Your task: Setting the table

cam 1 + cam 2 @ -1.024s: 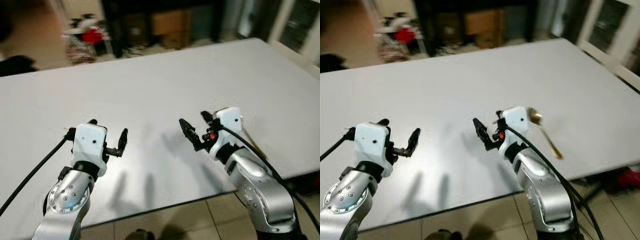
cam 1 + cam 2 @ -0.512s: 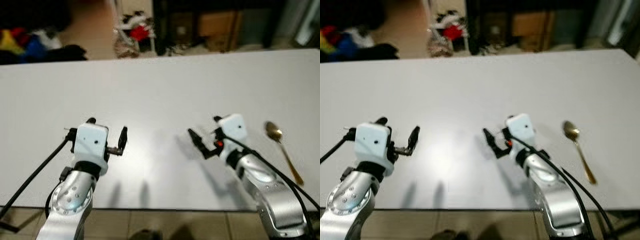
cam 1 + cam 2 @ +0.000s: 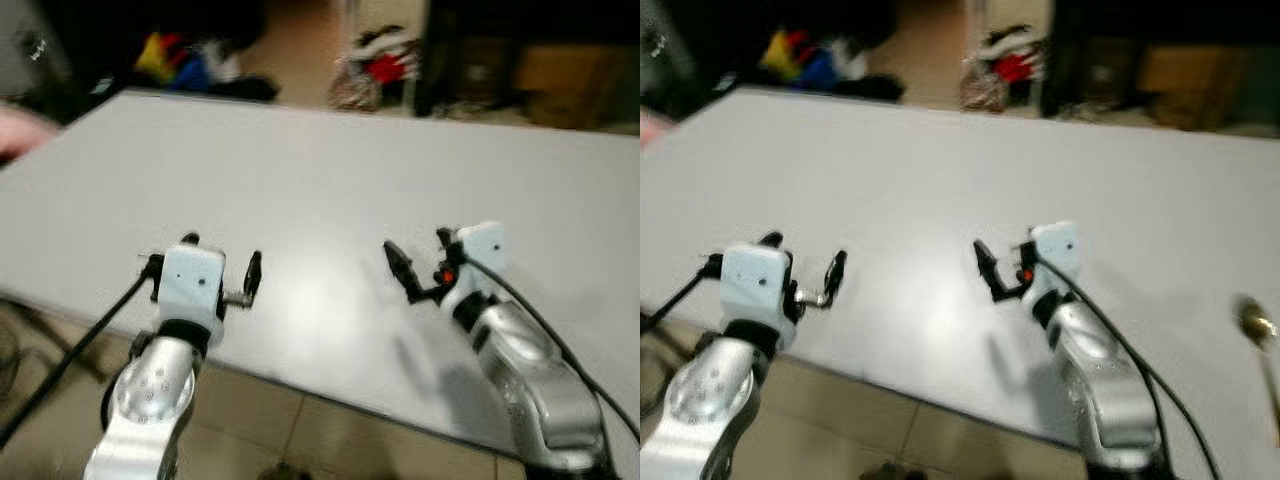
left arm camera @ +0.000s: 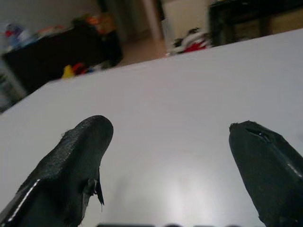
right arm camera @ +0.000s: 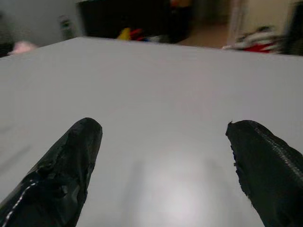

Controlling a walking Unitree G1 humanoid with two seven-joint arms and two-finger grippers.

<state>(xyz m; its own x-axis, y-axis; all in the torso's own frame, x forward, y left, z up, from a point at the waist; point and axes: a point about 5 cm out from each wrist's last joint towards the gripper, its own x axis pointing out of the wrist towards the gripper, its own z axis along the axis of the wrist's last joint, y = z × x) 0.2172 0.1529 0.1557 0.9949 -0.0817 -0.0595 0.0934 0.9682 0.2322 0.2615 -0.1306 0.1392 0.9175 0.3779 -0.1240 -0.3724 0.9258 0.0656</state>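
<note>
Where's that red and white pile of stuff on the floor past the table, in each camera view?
Left eye view: the red and white pile sits at the top, right of centre.
Right eye view: at the top, just right of centre.
Left wrist view: just beyond the table's far edge, blurred.
Right wrist view: beyond the far edge too.
Shared landmark: the far edge of the white table, directly in front of the pile.
</note>
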